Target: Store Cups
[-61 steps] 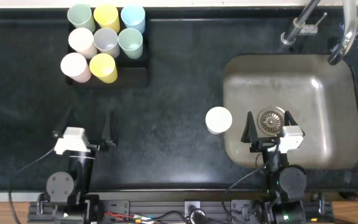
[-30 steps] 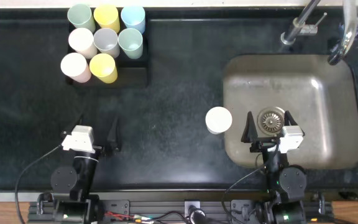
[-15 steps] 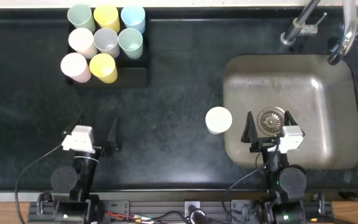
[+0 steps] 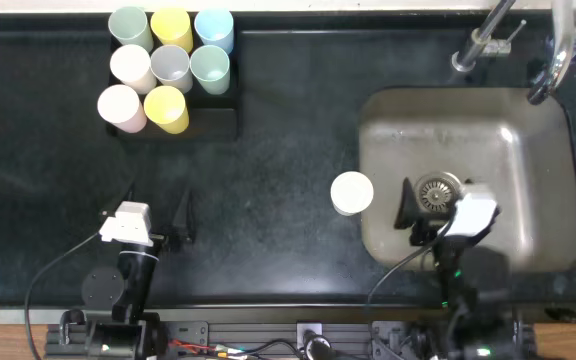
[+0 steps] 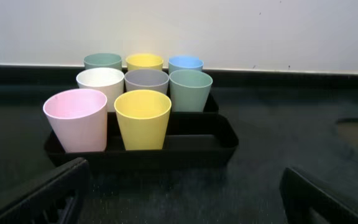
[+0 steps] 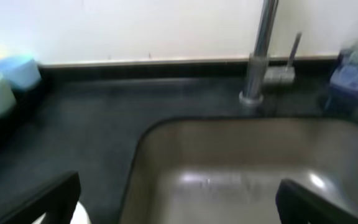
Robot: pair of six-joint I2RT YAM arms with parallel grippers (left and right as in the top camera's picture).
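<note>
— How is the counter point(image 4: 288, 150) laid out?
— The sink point(image 4: 528, 150) is set in its right side. The tray point(image 4: 220, 125) sits far left and holds eight cups point(image 4: 166, 108), all upright.
— Any stray?
— A white cup point(image 4: 351, 192) stands on the counter, just beside the sink's left rim.
— And the arms?
— The left gripper point(image 4: 158, 207) hangs near its base and the right gripper point(image 4: 433, 200) hangs over the sink. Both have jaws spread wide and empty.

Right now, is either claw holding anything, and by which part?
Nothing is held. The left claw and right claw are open and empty; the white cup stands free beside the sink.
</note>
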